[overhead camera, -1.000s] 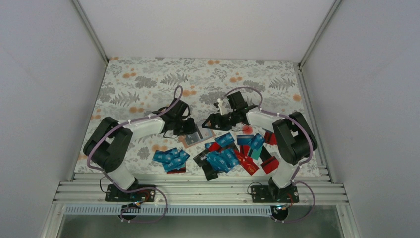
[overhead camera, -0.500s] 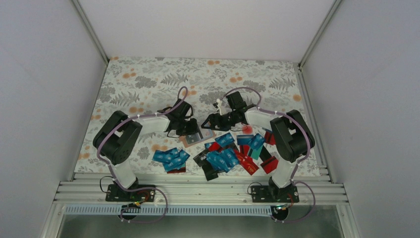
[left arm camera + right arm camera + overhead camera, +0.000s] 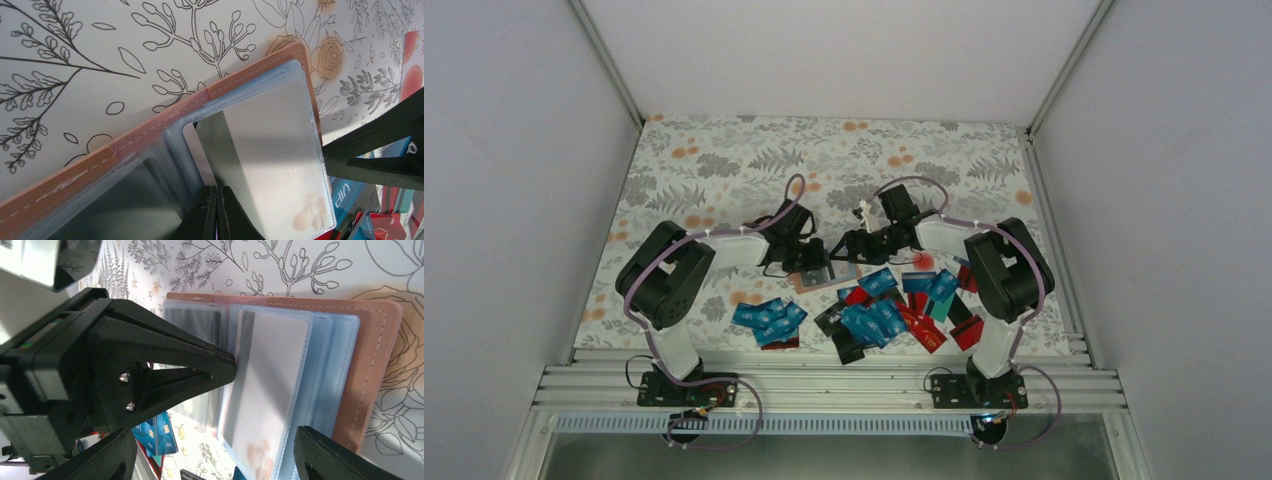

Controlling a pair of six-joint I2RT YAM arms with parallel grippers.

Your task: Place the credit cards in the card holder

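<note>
We see the card holder (image 3: pixel 380 345) lying open on the flowered table (image 3: pixel 724 160), between the 2 arms and just on the far side of the credit cards (image 3: pixel 884 318); its tan cover is underneath and its clear sleeves (image 3: pixel 280 115) face upward; 1 pale grey card (image 3: pixel 270 390) sits inside a sleeve.

The left gripper (image 3: pixel 216 195) is clenched, with its 2 fingers pressed together; the tips rest on the sleeves near the fold of the holder; we cannot tell if a leaf of plastic is caught between them.

The right gripper (image 3: pixel 215 440) is released and grasps nothing; its 2 fingers are spread wide, and in its own wrist view the open holder lies between them; we cannot tell if they touch it. The 2 grippers are very near each other over the holder.

The credit cards, mostly blue with some red and black, lie loose near the front edge of the table; the bigger heap is before the right arm, and a smaller group (image 3: pixel 769 318) is before the left arm. In the left wrist view, 1 card marked VIP (image 3: pixel 345 192) lies just beside a corner of the holder.
</note>
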